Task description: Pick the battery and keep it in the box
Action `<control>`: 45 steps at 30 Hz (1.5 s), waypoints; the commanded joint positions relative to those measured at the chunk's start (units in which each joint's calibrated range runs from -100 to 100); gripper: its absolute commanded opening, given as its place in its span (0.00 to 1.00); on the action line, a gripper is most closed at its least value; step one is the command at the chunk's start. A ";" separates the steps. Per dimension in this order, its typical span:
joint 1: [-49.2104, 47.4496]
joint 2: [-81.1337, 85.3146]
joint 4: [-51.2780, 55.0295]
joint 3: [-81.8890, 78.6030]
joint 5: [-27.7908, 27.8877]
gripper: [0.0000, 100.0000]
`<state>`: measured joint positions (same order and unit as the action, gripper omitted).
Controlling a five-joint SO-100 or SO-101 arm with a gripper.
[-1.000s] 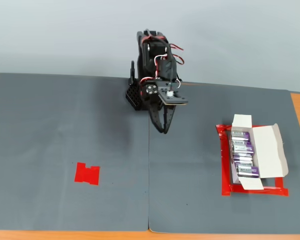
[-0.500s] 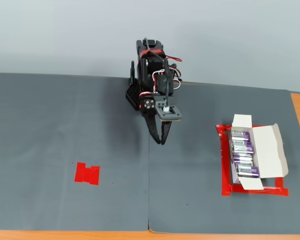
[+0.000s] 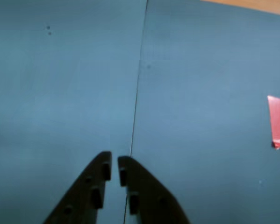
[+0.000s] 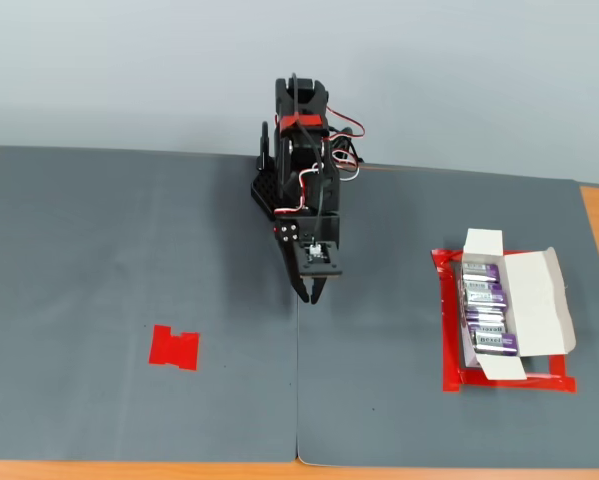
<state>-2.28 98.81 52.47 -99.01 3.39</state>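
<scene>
Showing mat and a bit of red patch, the wrist view's pincer (image 3: pixel 113 163) is nearly pressed together, empty; the fixed view adds the box (image 4: pixel 531 305).

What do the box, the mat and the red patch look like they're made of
The box: thin white cardboard, matte, judging by its folded-out flaps. The mat: dark grey, dull, probably rubber or foam sheet; a straight seam shows two pieces butted together. The red patch: likely adhesive tape, flat on the mat with a slight sheen in the wrist view.
</scene>
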 commanded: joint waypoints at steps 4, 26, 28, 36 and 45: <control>0.38 0.68 3.43 0.10 -1.08 0.02; 0.46 0.51 21.05 6.07 -4.10 0.02; 0.46 0.51 21.05 6.07 -4.10 0.02; 0.46 0.51 21.05 6.16 -4.10 0.02; 0.46 0.51 21.05 6.16 -4.10 0.02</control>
<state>-2.28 99.58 73.29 -96.32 -0.56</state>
